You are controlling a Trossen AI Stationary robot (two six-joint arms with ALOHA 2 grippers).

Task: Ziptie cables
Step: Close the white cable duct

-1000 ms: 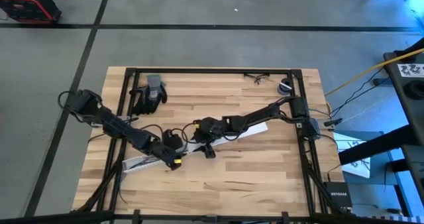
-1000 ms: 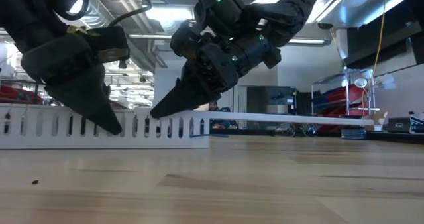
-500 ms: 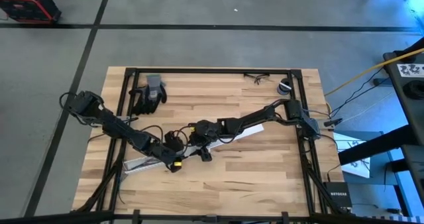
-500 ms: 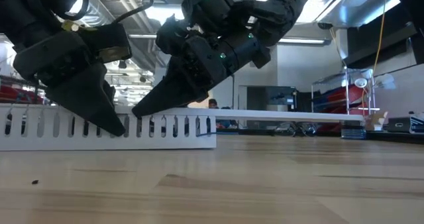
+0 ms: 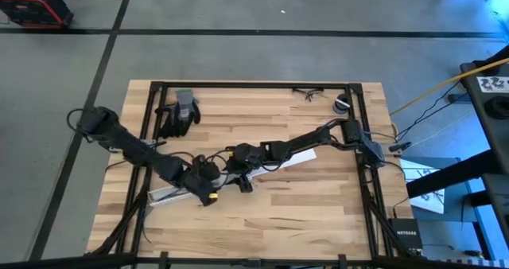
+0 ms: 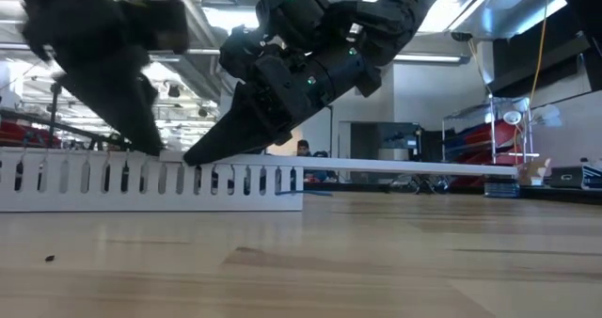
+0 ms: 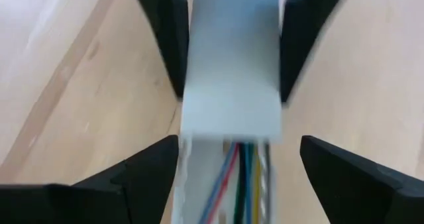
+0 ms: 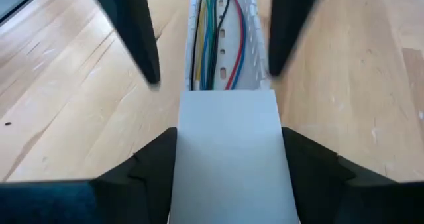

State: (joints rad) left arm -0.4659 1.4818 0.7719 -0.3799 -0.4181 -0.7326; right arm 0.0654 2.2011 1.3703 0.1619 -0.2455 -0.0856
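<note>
Wooden tabletop (image 5: 318, 197) takes up the lower middle of my overhead view, ringed by a black frame, with bare boards toward its near and right edges. I have both arms meeting over the white slotted channel (image 6: 141, 182) near the left-front part of the table. A flat white cover (image 8: 228, 151) lies along the channel between my right gripper (image 8: 228, 164) fingers, spread and straddling it, probably to steady it. My left gripper (image 7: 232, 171) hovers over the same channel from the opposite end, fingers released and apart, touching nothing. Coloured cables (image 8: 212, 32) lie inside the channel, exposed beyond the cover's end. Black gloves (image 5: 179, 114) sit clear, toward the far-left corner.
</note>
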